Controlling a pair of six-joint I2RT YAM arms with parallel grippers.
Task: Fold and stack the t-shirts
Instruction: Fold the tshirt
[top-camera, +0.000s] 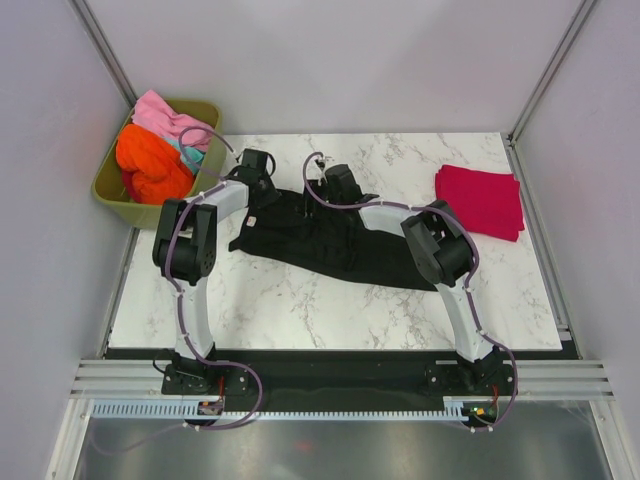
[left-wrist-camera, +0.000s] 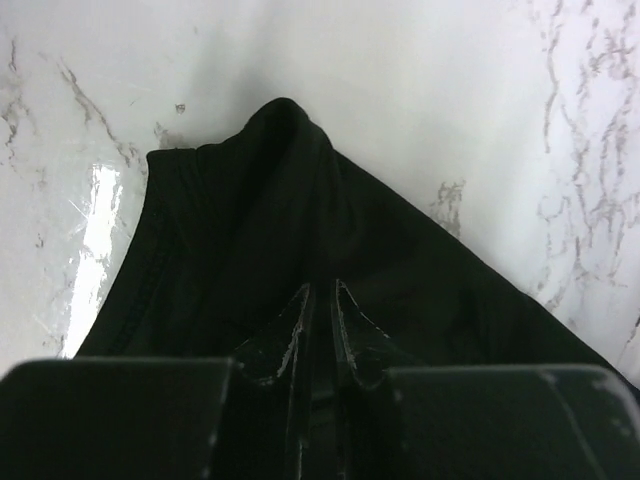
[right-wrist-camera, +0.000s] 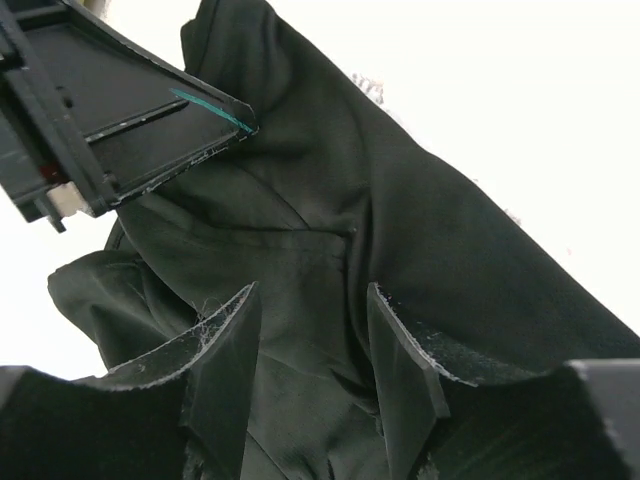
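A black t-shirt (top-camera: 335, 245) lies crumpled across the middle of the marble table (top-camera: 300, 305). My left gripper (top-camera: 268, 184) is at its far left corner, shut on a raised fold of the black shirt (left-wrist-camera: 270, 190), with the fingertips (left-wrist-camera: 300, 300) pinching the cloth. My right gripper (top-camera: 318, 192) is open just to the right, its fingers (right-wrist-camera: 225, 330) straddling a ridge of the black cloth (right-wrist-camera: 320, 220). A crimson red t-shirt (top-camera: 482, 198) lies folded at the far right.
An olive-green tub (top-camera: 115, 197) stands off the table's far left corner, holding orange (top-camera: 150, 165), pink (top-camera: 162, 113) and teal (top-camera: 192, 153) shirts. The left gripper's body (right-wrist-camera: 110, 100) shows close by in the right wrist view. Grey walls enclose the table.
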